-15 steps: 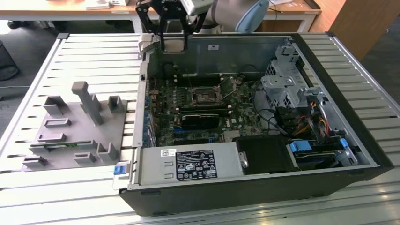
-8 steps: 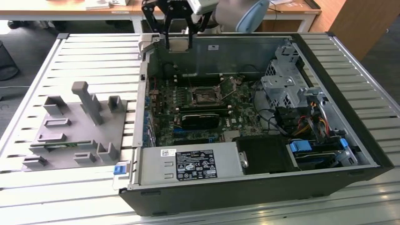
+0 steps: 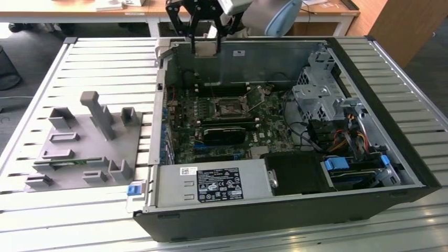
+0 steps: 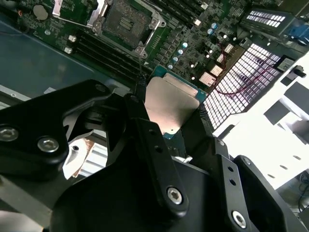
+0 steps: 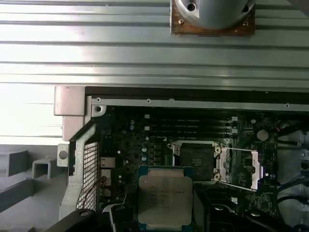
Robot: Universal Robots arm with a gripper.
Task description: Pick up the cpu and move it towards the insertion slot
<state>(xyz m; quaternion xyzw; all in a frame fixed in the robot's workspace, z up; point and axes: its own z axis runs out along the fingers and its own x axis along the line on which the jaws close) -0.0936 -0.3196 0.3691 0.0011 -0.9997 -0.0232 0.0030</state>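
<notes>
cpu: small flat square chip with a pale silver-grey metal top and a green edge [image 4: 170,107], held in the air between the two black fingers of the tool; in the exterior view it hangs over the far wall of the open computer case [image 3: 205,49], above and beyond the motherboard

tool: black two-fingered gripper [image 4: 169,108] closed onto opposite edges of the cpu, one finger [image 4: 140,104] on one side and the other [image 4: 203,121] on the other; in the exterior view it hangs straight down from the arm [image 3: 205,46]

insertion slot: small square socket with a shiny metal frame and a dark centre [image 5: 195,157], its frame swung open to one side; in the first wrist view it sits just past the cpu [image 5: 164,195], near but apart; in the exterior view it lies in the middle of the board [image 3: 227,107], well below the held chip

second wrist view extra: the underside of the fingers and the socket [image 4: 128,21] seen at a slant beyond the chip

motherboard: dark green board with long black memory slots [image 5: 193,126] beside the socket

computer case: black and grey metal tower lying on its side with the side panel off [image 3: 392,157], resting on the desk of pale ribbed metal slats [image 3: 105,68]

fixture: grey plastic block with upright posts and pockets [image 3: 87,144], on the desk toward the exterior view's left, well apart from the tool
</notes>
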